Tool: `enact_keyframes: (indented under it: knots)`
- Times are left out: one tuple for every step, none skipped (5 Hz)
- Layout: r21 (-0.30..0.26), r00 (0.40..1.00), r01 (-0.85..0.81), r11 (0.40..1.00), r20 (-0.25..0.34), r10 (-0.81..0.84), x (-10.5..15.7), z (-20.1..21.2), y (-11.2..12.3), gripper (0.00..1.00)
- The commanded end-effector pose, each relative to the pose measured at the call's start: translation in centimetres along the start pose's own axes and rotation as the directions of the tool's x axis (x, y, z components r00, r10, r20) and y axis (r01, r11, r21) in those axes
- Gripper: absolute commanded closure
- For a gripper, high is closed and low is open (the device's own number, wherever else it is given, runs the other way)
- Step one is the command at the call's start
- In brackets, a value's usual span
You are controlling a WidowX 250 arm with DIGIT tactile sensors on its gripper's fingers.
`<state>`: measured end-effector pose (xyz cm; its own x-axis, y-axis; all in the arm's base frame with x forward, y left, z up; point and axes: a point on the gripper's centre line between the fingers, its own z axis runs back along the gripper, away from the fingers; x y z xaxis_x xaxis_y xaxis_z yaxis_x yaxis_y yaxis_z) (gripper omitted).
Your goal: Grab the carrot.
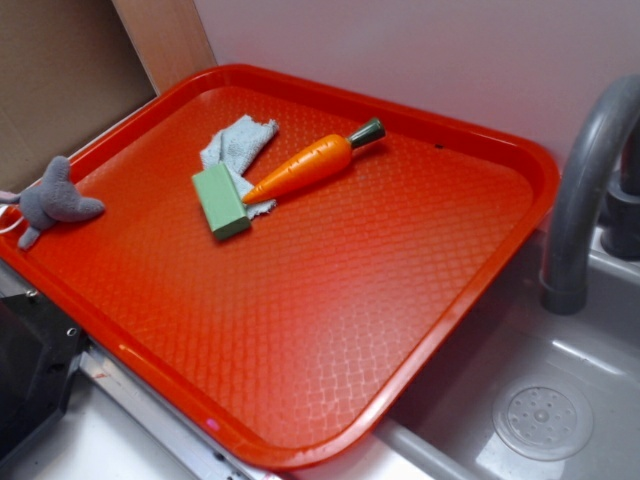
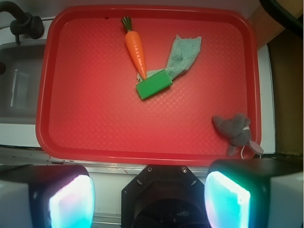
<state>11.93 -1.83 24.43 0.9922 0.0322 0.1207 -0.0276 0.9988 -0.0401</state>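
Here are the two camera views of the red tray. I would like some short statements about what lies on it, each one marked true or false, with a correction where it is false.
1. The carrot lies on the red tray. True.
2. The pointed tip of the carrot rests on the cloth, close to the green block. True.
3. The pincer is shut on the carrot. False: the wrist view shows its two fingers wide apart with nothing between them, far from the carrot.
4. The grey plush toy sits in the sink. False: it lies at the tray's edge, apart from the other things.
5. The green block stands on top of the carrot. False: it lies beside the carrot's tip, partly on the cloth.
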Motion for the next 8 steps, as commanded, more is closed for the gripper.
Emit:
enact_keyframes:
  knots:
    - [0.0,1.0,0.0,1.0,0.0,0.0,0.0,0.0,0.0,0.0]
    - [-0.016,0.994,-0.063,0.998,0.083,0.064,2.0,-2.2,-0.2,0.0]
    - [-0.018,0.994,-0.017,1.0,0.111,0.019,3.8,-3.5,-0.5,0.0]
    - [0.031,0.989,-0.013,0.999,0.146,0.008,5.4,-5.6,-0.6,0.0]
    - [0.036,0.981,0.02,0.999,0.192,-0.027,7.1,-7.6,-1.1,0.0]
    - [0.024,0.987,0.029,0.999,0.16,-0.032,9.0,-10.8,-1.9,0.0]
    - [-0.007,0.99,0.037,0.999,0.133,-0.035,10.7,-13.5,-2.0,0.0]
    - [0.008,0.994,0.02,1.0,0.107,-0.02,12.6,-15.5,-1.5,0.0]
